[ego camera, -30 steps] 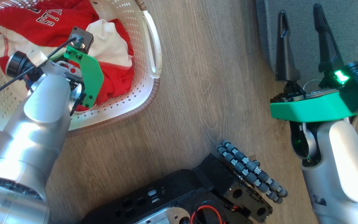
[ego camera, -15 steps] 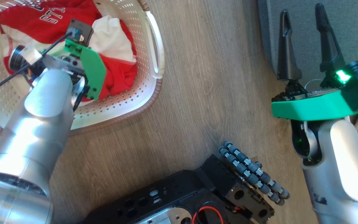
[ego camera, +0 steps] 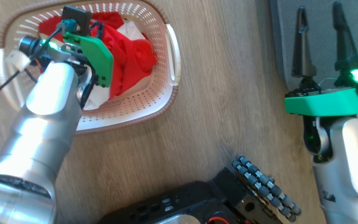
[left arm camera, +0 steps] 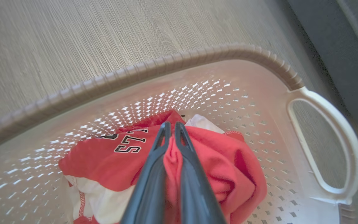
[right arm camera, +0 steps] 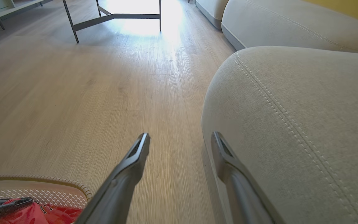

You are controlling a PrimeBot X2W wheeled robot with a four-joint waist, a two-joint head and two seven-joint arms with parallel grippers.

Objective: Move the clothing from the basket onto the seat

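Clothing (left arm camera: 219, 168) lies in a heap inside the basket (ego camera: 129, 105). We see that it is bright red with some white parts, and one piece has dark letters on it. The basket sits on the wood floor (ego camera: 228, 93). It is cream-white with lots of little holes, a brown rim and a white handle (ego camera: 176, 56) on its side. Our left gripper (left arm camera: 172, 125) reaches down into the basket. Its two dark fingers are pinched close together, with a fold of the red cloth squeezed between them. In the head view the red cloth is bunched up beside the green plate (ego camera: 98, 62) on our left wrist. Our right gripper (right arm camera: 180, 137) is well apart from the basket, across the floor. Its two fingers are spread wide and hold nothing. They point along the edge of the seat (right arm camera: 294, 118), a big grey cushion with two lines of pale stitches. In the right wrist view one finger is over the floor and the other is by the side of the seat, and we cannot tell if it touches. Low in the head view is the black base (ego camera: 194, 202) of our body, with a row of little grey rollers (ego camera: 267, 189).
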